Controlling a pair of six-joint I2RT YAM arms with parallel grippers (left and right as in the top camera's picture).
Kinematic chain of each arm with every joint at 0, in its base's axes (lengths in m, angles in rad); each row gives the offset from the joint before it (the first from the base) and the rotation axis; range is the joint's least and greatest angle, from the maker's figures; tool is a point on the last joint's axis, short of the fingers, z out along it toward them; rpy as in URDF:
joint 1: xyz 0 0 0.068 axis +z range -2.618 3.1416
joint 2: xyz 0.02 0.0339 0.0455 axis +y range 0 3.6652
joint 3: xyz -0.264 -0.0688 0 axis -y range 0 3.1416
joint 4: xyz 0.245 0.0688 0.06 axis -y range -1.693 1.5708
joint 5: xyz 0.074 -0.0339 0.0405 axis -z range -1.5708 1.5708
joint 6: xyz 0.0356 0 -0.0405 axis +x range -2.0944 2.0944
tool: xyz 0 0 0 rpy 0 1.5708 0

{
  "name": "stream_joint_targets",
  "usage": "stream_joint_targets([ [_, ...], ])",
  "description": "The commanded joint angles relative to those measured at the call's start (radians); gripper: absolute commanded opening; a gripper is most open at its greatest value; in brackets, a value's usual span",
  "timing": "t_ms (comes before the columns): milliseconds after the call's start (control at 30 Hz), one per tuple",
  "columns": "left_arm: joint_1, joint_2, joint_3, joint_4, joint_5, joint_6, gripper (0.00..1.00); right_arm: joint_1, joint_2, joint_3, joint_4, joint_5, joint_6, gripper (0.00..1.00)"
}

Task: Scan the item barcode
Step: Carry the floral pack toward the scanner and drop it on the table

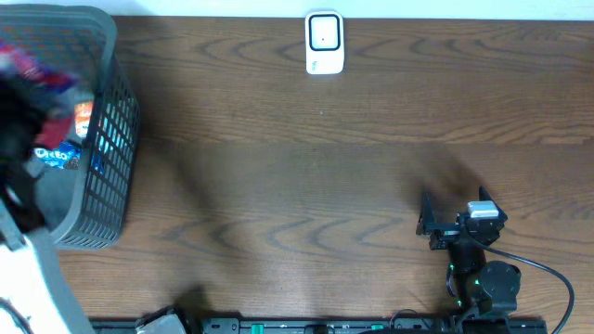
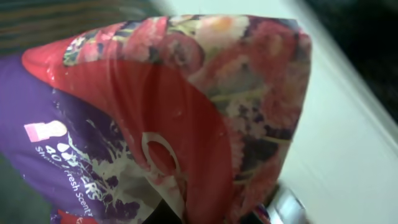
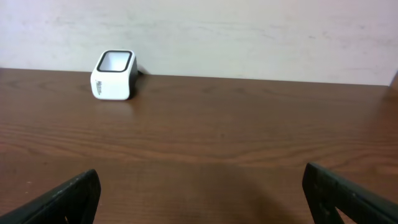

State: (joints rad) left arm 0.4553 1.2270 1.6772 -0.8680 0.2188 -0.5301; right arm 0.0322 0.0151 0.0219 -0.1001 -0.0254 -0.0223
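A soft pouch, red and purple with a flower print and white lettering, fills the left wrist view; its lower edge runs down into my left gripper, which is shut on it, fingers hidden behind it. From overhead the pouch is a blur over the grey basket, with my left gripper a dark smear beneath it. No barcode shows on the visible side. The white scanner with a black-rimmed window stands at the table's far edge, also seen as the scanner at the right wrist view's upper left. My right gripper rests open at the near right, nothing between its fingers.
The basket at the far left holds a blue Oreo packet and an orange pack. A pale wall rises behind the table's far edge. The brown wooden tabletop spreads between basket, scanner and right arm.
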Motion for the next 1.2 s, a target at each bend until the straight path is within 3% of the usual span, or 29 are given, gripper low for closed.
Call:
stream_joint_targets([
  [0,-0.198,-0.075,0.008,0.009,0.156,0.224,0.07,-0.006,-0.004,-0.004,0.0,0.009,0.006,0.99],
  [233,-0.637,-0.023,-0.048,-0.014,0.137,0.428,0.07,-0.006,-0.004,-0.004,0.0,0.008,0.006,0.99],
  [400,-0.846,0.13,-0.106,-0.021,-0.094,0.433,0.07,-0.006,-0.004,-0.004,0.0,0.008,0.006,0.99],
  [500,-0.918,0.263,-0.116,-0.022,-0.19,0.432,0.07,-0.006,-0.004,-0.004,0.0,0.009,0.006,0.99],
  [867,-0.978,0.663,-0.116,0.005,-0.19,0.309,0.08,-0.006,-0.004,-0.004,0.0,0.009,0.006,0.99],
  [900,-0.977,0.697,-0.116,0.011,-0.19,0.29,0.24,-0.006,-0.004,-0.004,0.0,0.008,0.006,0.99],
  [933,-0.977,0.708,-0.115,0.018,-0.189,0.288,0.49,-0.006,-0.004,-0.004,0.0,0.008,0.006,0.99],
  [1033,-0.975,0.685,-0.081,-0.008,-0.19,0.288,0.8,-0.006,-0.004,-0.004,0.0,0.008,0.006,0.99],
  [1067,-0.971,0.672,-0.062,-0.022,-0.19,0.288,0.86,-0.006,-0.004,-0.004,0.0,0.008,0.006,0.99],
  [1167,-0.94,0.606,0.015,-0.072,-0.19,0.288,0.88,-0.006,-0.004,-0.004,0.0,0.008,0.006,0.99],
])
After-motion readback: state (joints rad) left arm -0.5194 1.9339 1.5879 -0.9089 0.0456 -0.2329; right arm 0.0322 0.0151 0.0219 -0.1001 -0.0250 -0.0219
